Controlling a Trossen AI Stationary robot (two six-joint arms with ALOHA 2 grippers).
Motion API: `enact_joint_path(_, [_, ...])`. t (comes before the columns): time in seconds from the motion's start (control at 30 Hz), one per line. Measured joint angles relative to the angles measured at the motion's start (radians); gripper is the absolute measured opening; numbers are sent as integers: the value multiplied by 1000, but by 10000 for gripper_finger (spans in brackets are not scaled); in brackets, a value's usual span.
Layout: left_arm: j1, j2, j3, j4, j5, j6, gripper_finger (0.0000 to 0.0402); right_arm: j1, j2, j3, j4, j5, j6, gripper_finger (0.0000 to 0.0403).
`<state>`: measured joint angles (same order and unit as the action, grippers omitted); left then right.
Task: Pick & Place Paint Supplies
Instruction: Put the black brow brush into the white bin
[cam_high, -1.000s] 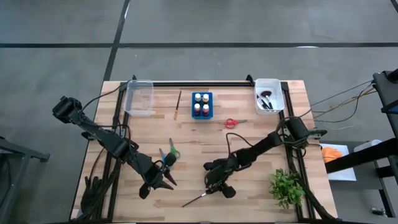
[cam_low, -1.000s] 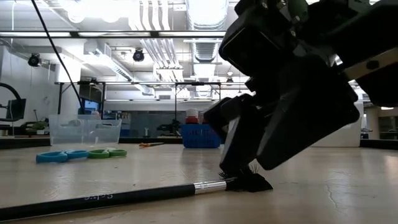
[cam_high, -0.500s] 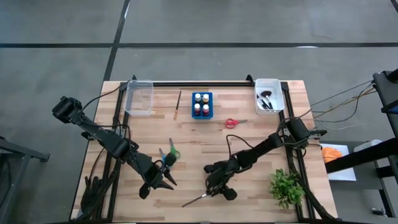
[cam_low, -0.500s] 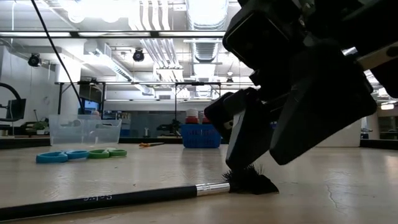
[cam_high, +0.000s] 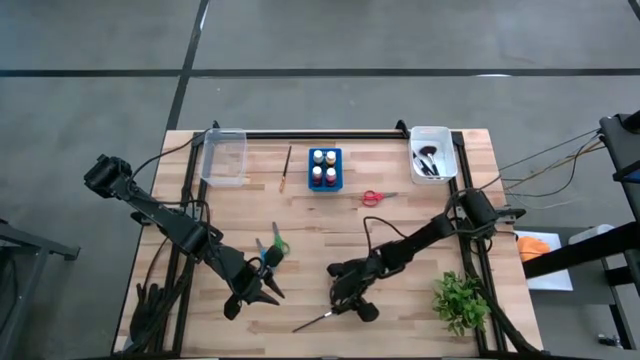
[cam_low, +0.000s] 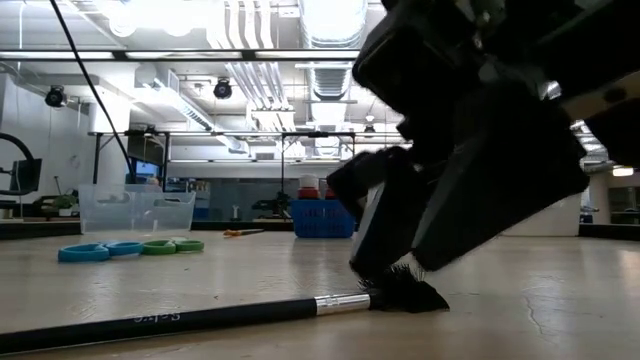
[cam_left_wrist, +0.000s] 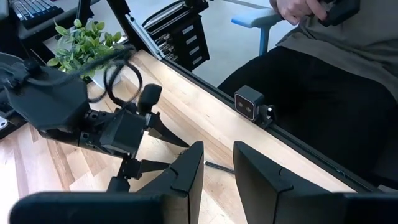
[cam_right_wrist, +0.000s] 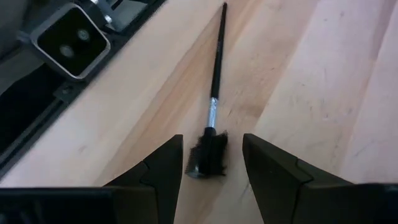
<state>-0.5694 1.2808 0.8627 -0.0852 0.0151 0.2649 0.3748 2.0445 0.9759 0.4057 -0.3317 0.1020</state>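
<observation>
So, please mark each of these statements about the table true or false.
1. The right gripper is open, its fingers either side of the black brush's bristles. True.
2. The brush is lifted off the table. False: it lies flat on the wood.
3. The red scissors lie in the clear bin. False: they lie on the table beside the blue bottle holder.
4. The left gripper holds nothing. True.

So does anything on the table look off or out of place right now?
Yes: the black brush near the front edge has splayed bristles under the right tool, whose open fingers straddle them. The plant is not a paint supply.
</observation>
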Motion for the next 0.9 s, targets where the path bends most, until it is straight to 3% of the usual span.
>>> enact_joint_path(0.27, [0,0,0,0,0,0,95,-3,75,55,4,-24,-9,164])
enact_joint_path(0.5, [1,0,-1,0,0,-1,95,-3,93,117,-140,-36,-32,164])
enact_joint_path(0.9, [0,0,-1,0,0,-3,95,-3,85,102,-158,-35,-28,164])
